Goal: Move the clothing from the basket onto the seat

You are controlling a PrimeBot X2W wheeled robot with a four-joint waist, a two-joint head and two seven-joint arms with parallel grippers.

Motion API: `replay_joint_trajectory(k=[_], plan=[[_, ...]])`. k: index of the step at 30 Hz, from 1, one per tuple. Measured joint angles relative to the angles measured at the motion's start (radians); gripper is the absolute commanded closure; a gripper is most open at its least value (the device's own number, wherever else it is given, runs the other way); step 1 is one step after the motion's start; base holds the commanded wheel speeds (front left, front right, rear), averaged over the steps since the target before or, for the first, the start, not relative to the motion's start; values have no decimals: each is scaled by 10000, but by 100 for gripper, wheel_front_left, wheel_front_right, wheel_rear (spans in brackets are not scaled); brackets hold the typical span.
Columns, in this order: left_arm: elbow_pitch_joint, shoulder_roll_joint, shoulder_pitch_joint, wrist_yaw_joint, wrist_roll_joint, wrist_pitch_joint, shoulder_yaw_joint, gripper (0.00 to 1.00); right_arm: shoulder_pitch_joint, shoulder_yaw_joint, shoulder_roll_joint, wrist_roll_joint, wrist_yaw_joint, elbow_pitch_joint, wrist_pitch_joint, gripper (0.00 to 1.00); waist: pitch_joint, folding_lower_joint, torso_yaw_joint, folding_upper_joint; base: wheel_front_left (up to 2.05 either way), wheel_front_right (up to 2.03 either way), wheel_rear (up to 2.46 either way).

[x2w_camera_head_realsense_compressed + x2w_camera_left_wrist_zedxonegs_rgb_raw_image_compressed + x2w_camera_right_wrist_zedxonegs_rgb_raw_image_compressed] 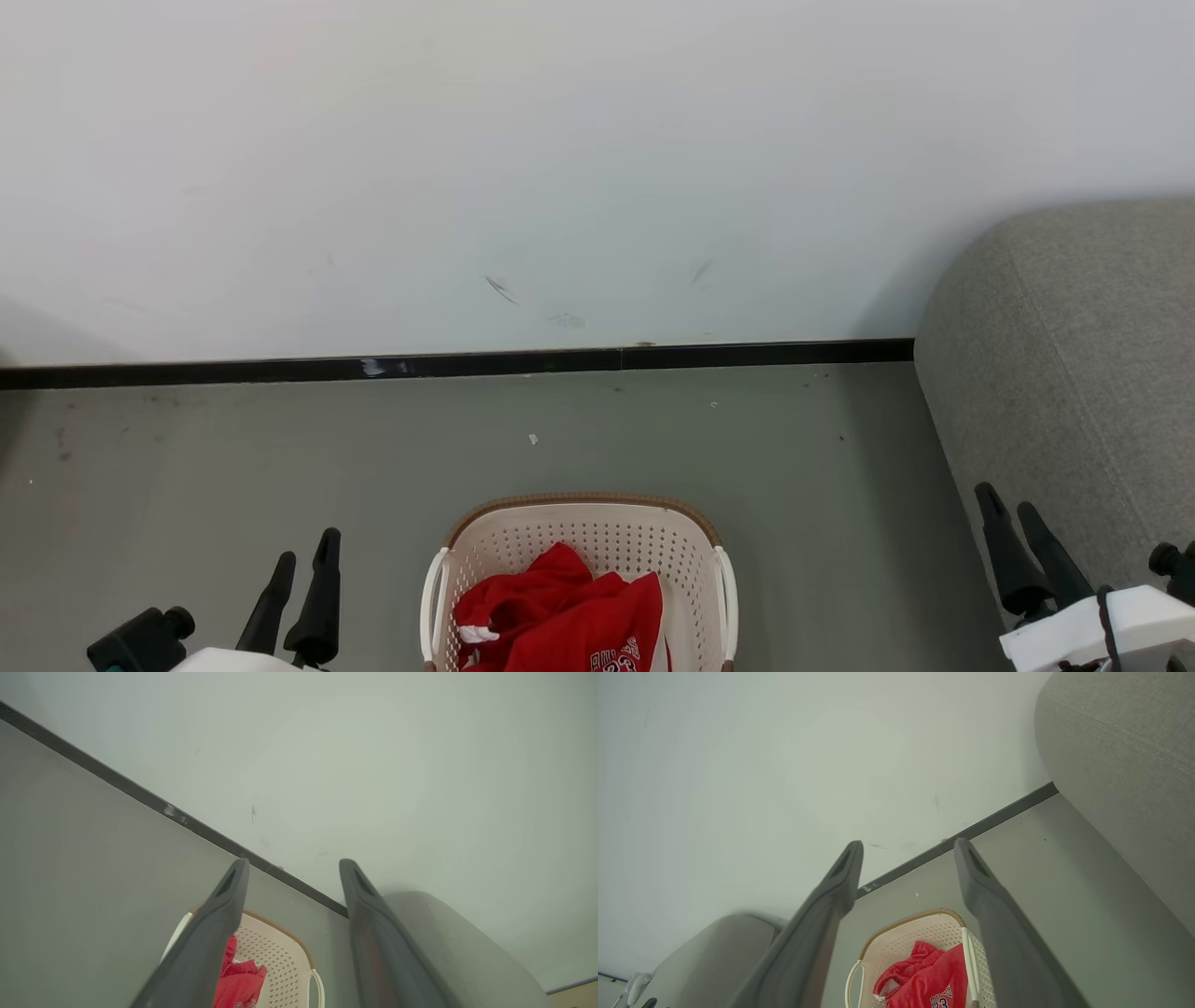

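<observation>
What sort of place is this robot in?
Likely a bare indoor room set up like a living or laundry corner: a large grey fabric-upholstered sofa stands by a plain white wall with a black skirting strip, and a cream-white perforated plastic laundry basket of bright red clothing sits on the grey floor.

On the floor, the basket [915, 933] is matt perforated plastic and the clothing [934, 975] soft cloth; beside them, the seat [1125, 756] is coarse woven fabric.
</observation>
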State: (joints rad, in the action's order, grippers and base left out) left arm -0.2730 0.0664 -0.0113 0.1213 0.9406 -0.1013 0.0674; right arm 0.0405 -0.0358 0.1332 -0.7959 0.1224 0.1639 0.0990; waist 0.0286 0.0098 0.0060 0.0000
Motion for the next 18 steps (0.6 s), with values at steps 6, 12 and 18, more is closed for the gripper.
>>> replay_joint_trajectory(k=[6, 12, 18], plan=[[90, 8, 13, 0, -1168, -247, 119, 0, 36, 102, -44, 1195, 4, -40, 263, 0, -42, -56, -7, 0, 0, 0, 0], [132, 29, 27, 0, -2242, -428, 268, 0, 214, 123, -136, 2128, 6, -105, 453, 0, -72, -79, -19, 0, 0, 0, 0], [163, 128, 38, 0, -3363, -608, 357, 0, 242, 127, -217, 3110, 6, -163, 614, 0, -97, -86, -44, 1, 0, 0, 0]])
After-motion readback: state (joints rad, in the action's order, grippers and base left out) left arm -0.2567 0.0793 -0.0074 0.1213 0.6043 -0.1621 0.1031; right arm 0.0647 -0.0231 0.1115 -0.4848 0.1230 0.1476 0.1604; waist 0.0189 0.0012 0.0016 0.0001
